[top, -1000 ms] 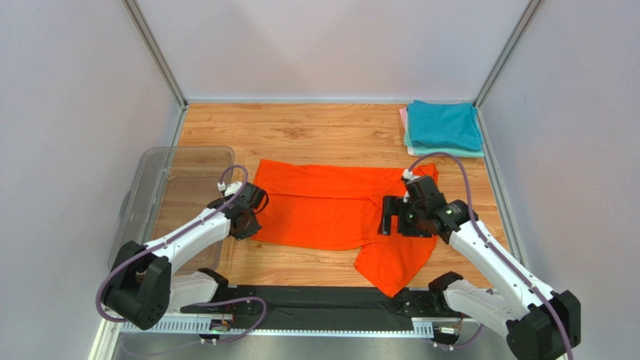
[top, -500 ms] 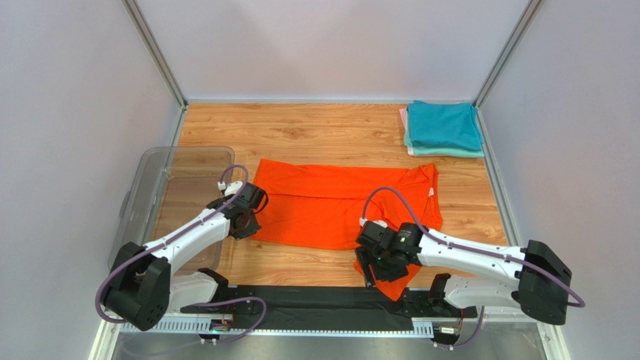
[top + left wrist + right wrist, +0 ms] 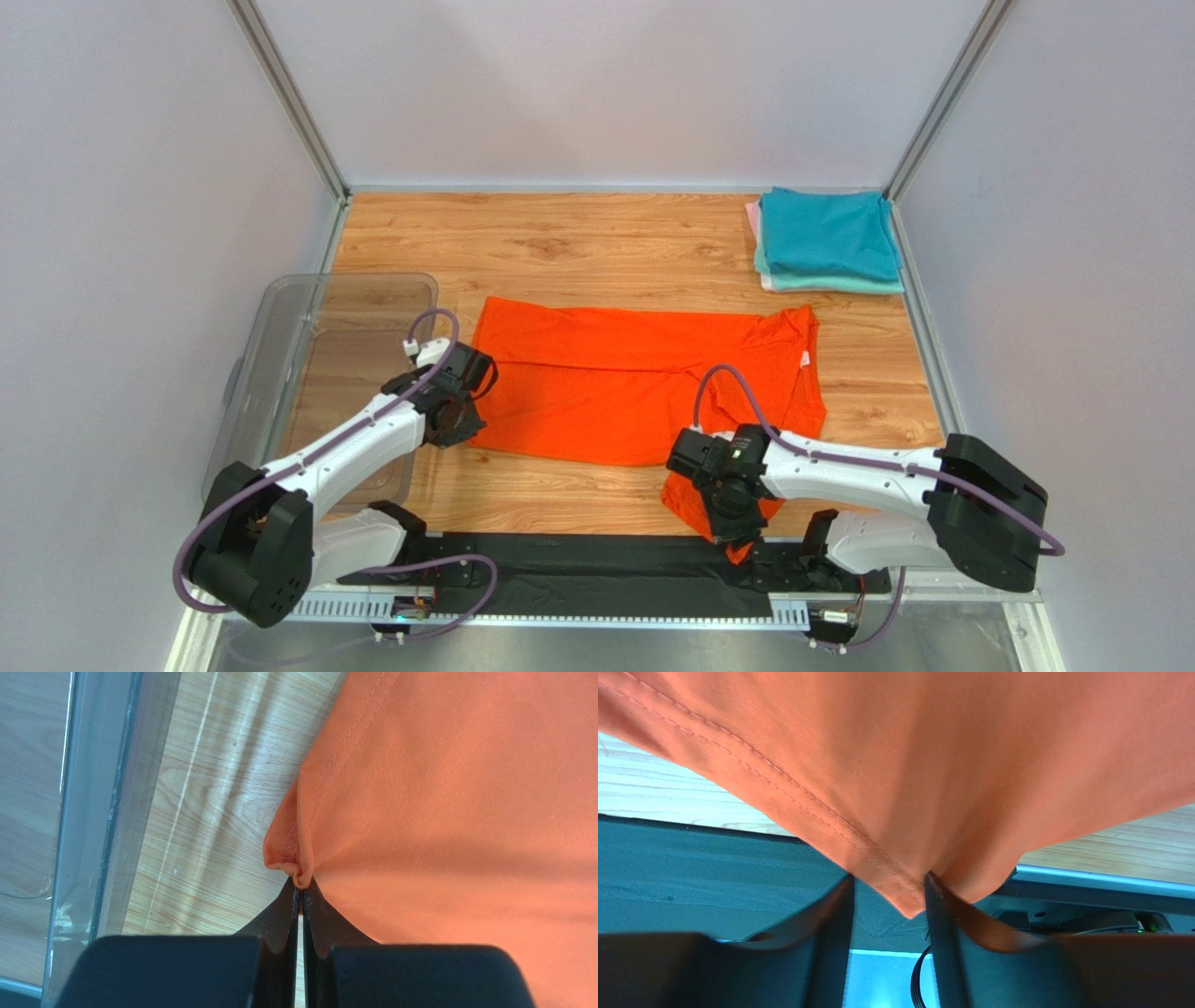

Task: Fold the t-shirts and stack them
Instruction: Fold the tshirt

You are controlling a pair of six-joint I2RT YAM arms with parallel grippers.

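One orange t-shirt [image 3: 617,385] | left pincer [image 3: 300,883] clamps hem | right pincer [image 3: 887,890] parted | label [image 3: 807,360] unreadable

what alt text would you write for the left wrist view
The left gripper, shut, pinches a bunched edge of the orange t-shirt, which fills the right of the frame. Beside it lies the wooden table, then the clear plastic tub.

Wooden table [image 3: 603,238] carries an orange t-shirt [image 3: 603,385], folded shirts [image 3: 828,238], clear tub [image 3: 288,301].

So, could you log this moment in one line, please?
left gripper jaws shut on orange t-shirt edge | right gripper jaws open around its corner | folded stack far-right
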